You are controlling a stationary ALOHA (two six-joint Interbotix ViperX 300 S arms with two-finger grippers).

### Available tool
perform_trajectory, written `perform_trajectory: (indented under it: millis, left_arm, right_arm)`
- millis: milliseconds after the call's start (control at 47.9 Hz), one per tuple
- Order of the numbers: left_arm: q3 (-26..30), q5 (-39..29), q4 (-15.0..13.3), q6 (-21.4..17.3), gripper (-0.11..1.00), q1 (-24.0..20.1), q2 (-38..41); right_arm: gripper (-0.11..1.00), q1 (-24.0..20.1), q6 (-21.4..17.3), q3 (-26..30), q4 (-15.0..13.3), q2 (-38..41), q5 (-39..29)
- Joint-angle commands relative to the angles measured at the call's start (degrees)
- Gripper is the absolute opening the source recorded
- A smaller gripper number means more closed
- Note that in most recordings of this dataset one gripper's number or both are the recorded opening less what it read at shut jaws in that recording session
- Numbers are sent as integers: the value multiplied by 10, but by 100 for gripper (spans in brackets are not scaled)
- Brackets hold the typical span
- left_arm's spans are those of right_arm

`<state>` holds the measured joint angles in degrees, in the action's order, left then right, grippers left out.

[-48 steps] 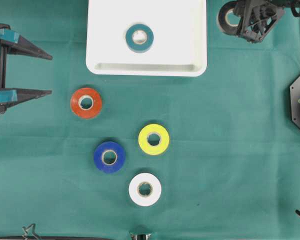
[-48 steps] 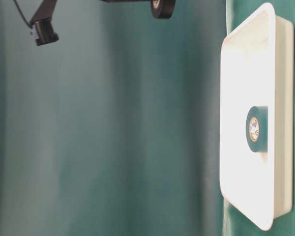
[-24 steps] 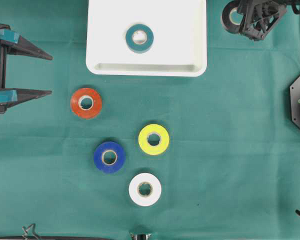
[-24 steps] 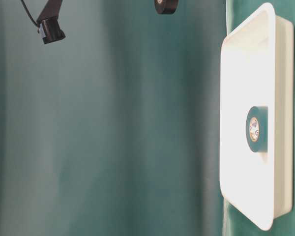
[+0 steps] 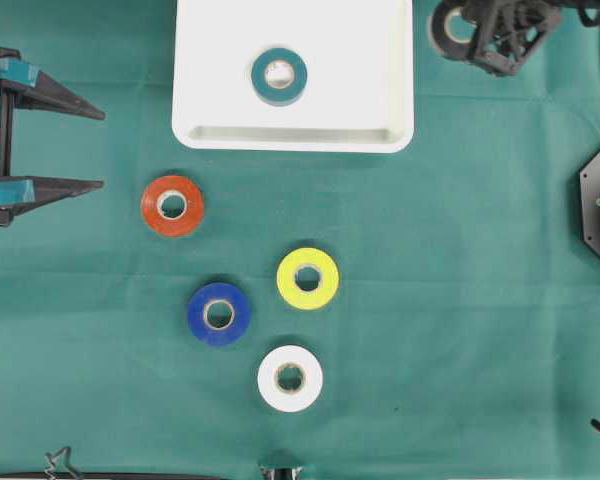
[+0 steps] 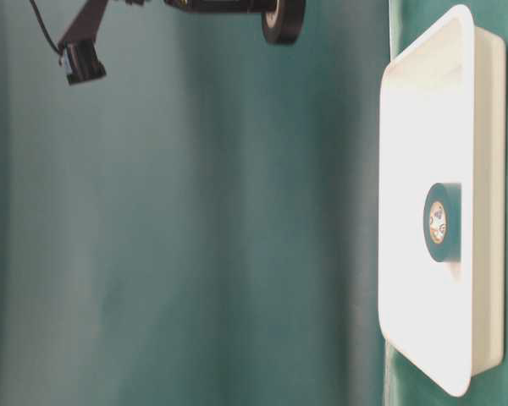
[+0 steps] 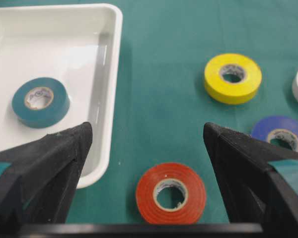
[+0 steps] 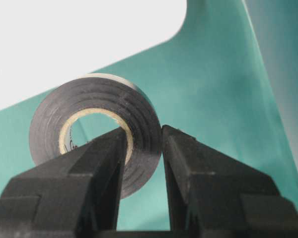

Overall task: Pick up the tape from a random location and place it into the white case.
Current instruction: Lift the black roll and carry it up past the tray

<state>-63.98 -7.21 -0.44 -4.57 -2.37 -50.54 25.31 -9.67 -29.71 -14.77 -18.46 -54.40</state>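
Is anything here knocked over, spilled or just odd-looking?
Nothing is spilled or damaged. The one unusual sight is the black tape roll, pinched through its wall by the right gripper beside the white case. The other rolls lie flat: a teal one in the case, four on the cloth.

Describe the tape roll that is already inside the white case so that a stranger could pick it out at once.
Start at the large shallow white rectangular plastic tray at the top of the green cloth. One teal roll of tape with a tan cardboard core lies flat on the tray's floor. It is the only roll inside the rim; the red, yellow, blue and white rolls all lie on the cloth below it.
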Motion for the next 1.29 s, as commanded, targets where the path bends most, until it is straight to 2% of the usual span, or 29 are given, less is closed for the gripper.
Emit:
perform_trajectory:
  millis: [0, 564, 1274]
  left_arm:
    - [5, 3, -1, 1, 98, -1, 2]
    - [5, 3, -1, 1, 98, 0, 2]
    - [5, 3, -1, 1, 98, 0, 2]
  right_arm:
    - [23, 0, 0, 34, -2, 14, 15]
    - [23, 0, 25, 167, 0, 149, 37]
    - [23, 0, 29, 174, 0, 162, 41]
